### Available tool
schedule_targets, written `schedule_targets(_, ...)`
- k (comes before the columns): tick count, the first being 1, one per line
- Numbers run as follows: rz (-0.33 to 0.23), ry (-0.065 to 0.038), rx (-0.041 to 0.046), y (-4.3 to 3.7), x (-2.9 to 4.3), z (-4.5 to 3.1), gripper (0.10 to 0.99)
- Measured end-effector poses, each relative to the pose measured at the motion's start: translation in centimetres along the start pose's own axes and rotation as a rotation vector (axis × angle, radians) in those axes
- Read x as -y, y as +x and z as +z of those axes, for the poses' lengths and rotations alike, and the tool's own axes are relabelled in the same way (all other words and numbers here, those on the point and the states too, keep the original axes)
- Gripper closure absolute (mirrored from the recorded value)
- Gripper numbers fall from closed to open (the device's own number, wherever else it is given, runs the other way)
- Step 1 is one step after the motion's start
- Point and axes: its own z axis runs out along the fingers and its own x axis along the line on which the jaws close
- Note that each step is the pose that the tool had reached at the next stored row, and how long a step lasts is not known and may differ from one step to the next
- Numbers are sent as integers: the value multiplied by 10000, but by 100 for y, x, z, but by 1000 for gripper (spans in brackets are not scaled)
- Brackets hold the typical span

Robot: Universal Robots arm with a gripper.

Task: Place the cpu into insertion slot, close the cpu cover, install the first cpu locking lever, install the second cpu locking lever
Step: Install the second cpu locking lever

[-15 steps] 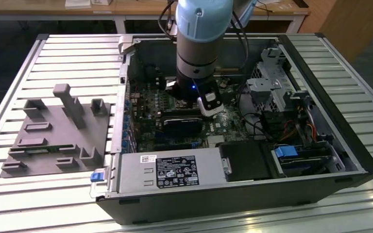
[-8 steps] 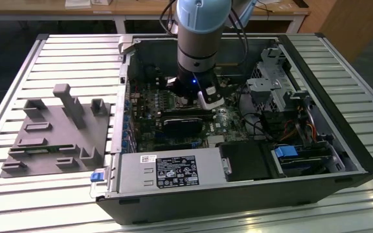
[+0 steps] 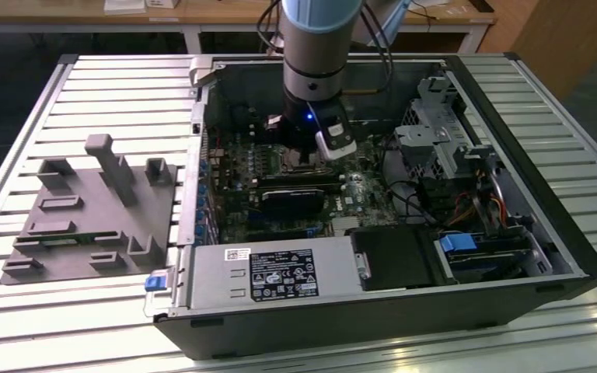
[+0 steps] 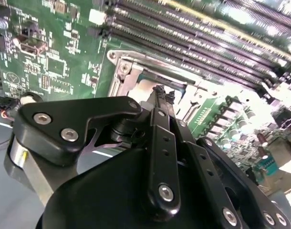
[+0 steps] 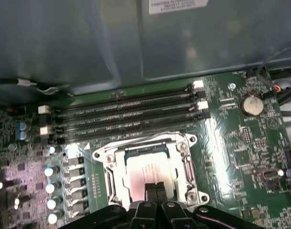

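The cpu (image 5: 146,171) is already lying in the insertion slot (image 5: 150,171). The gripper (image 5: 156,190) is hovering just above it, fingertips pressed together and holding nothing.

Green circuit board (image 5: 241,157) with fine pale tracing, long black memory slots (image 5: 126,112) with white end clips, bright silvery metal socket frame (image 5: 191,164) around a pale grey square chip (image 5: 148,169), matte black gripper (image 5: 156,191), grey slatted table (image 3: 112,93), black computer case (image 3: 547,217).
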Motion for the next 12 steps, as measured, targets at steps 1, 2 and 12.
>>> schedule_targets(1, -2, 81, 15, 6, -27, 4, 984)
schedule_targets(2, -4, 144, 28, 10, -47, 8, 984)
schedule_targets(12, -23, 220, 77, 15, -101, -112, 984)
